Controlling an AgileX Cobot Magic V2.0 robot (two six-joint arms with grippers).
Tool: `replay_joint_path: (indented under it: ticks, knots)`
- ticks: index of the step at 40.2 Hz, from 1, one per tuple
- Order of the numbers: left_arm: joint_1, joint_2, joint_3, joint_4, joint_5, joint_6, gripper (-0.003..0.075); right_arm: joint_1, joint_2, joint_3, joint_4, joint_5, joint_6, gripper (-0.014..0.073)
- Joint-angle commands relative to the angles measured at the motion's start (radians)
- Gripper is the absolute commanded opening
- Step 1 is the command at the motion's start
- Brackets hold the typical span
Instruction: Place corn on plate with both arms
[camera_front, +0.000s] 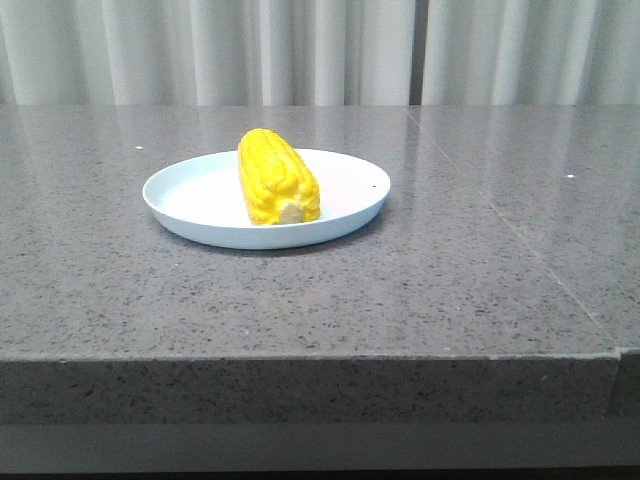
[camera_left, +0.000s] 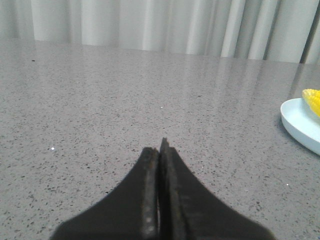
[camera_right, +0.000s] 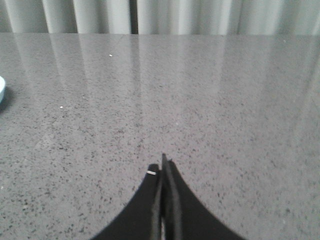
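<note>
The bright yellow corn (camera_front: 277, 177) lies on the pale blue-white plate (camera_front: 195, 205) at the middle of the table, its paler stub end toward the camera. In the left wrist view the plate's rim (camera_left: 299, 125) and a tip of the corn (camera_left: 312, 99) show at one edge. My left gripper (camera_left: 160, 146) is shut and empty over bare table, well apart from the plate. My right gripper (camera_right: 162, 164) is shut and empty over bare table; a sliver of the plate (camera_right: 1, 87) shows at the left edge. Neither gripper shows in the front view.
The grey speckled stone table (camera_front: 450, 280) has its front edge near the camera and a seam (camera_front: 520, 240) running back on the right. Pale curtains (camera_front: 320, 50) hang behind the table.
</note>
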Motion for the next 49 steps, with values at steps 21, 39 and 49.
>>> replay_joint_path:
  ticks: [21,39,49]
  knots:
    - [0.001,-0.017,0.023,-0.008,-0.084,0.000,-0.0020,-0.024,-0.039,0.003,0.064,-0.039,-0.014,-0.0064]
    - [0.001,-0.017,0.023,-0.008,-0.084,0.000,-0.0020,-0.024,-0.039,0.003,0.064,-0.039,-0.014,-0.0064]
    - [0.001,-0.017,0.023,-0.008,-0.084,0.000,-0.0020,-0.024,-0.039,0.003,0.064,-0.039,-0.014,-0.0064]
